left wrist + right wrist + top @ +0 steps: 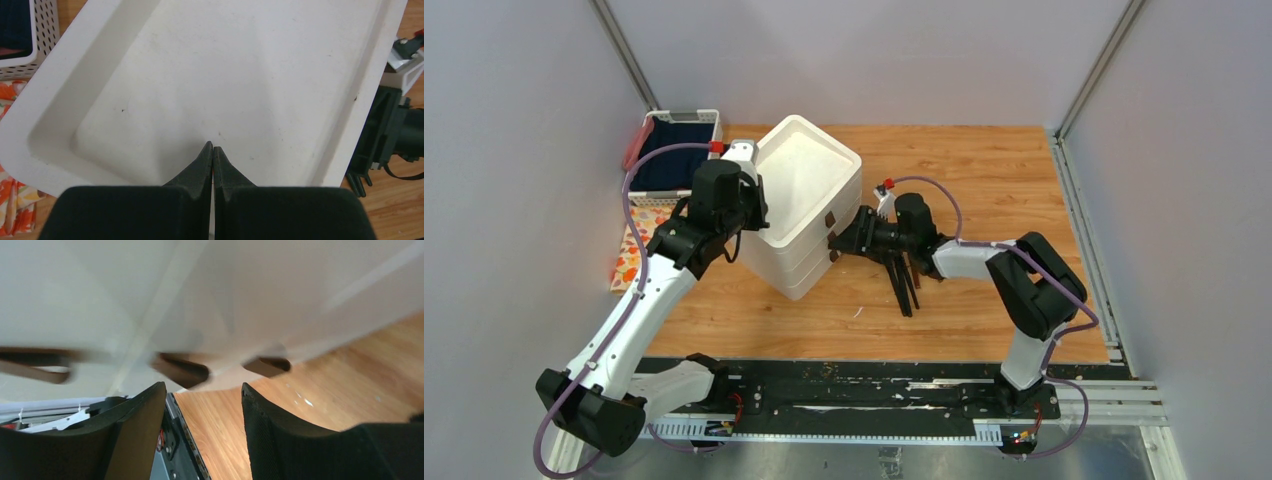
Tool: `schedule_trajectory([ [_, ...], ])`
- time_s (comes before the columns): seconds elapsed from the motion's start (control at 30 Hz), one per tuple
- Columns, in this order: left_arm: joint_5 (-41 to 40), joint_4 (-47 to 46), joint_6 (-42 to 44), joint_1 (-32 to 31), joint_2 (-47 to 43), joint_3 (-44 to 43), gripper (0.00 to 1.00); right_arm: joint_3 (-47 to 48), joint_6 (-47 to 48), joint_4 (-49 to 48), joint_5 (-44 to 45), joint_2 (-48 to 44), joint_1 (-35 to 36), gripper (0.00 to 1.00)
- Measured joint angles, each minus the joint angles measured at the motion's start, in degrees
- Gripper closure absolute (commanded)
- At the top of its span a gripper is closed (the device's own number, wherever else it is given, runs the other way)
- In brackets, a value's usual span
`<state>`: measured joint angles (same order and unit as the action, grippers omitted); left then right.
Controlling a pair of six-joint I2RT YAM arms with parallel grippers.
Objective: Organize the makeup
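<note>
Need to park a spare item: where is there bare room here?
Free: the wood behind the right arm up to the right wall, the strip between box and black rail, and the box's bare sunken top. Crowded: the box's front, with the right gripper and black sticks, and the basket corner beside the left arm.

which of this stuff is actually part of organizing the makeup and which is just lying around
For the job: black makeup sticks; white drawer box, likely, since the open right gripper is at its brown knobs.
Lying about: white basket with blue cloth; orange patterned mat.
</note>
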<state>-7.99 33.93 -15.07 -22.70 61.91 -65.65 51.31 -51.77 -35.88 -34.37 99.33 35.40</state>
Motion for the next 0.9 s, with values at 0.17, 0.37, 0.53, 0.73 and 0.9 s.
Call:
schedule_trajectory([
  [0.17, 0.0, 0.0, 0.0, 0.0, 0.0, 0.0, 1.00, -4.4, -2.1, -2.1, 0.0, 5.2, 0.4, 0.40],
  [0.37, 0.0, 0.0, 0.0, 0.0, 0.0, 0.0, 1.00, -5.0, -2.9, -3.3, 0.0, 7.7, 0.4, 0.40],
  [0.53, 0.0, 0.0, 0.0, 0.0, 0.0, 0.1, 1.00, -2.8, -3.0, -4.3, -0.1, 9.0, 0.4, 0.40],
  [0.73, -0.1, 0.0, 0.1, 0.0, 0.0, 0.1, 1.00, 1.9, -4.1, -5.4, -1.8, 15.5, 0.4, 0.44],
  [0.9, -0.2, 0.0, 0.3, 0.0, -0.2, 0.1, 1.00, 2.8, -6.6, -8.2, -3.5, 19.2, 0.5, 0.49],
])
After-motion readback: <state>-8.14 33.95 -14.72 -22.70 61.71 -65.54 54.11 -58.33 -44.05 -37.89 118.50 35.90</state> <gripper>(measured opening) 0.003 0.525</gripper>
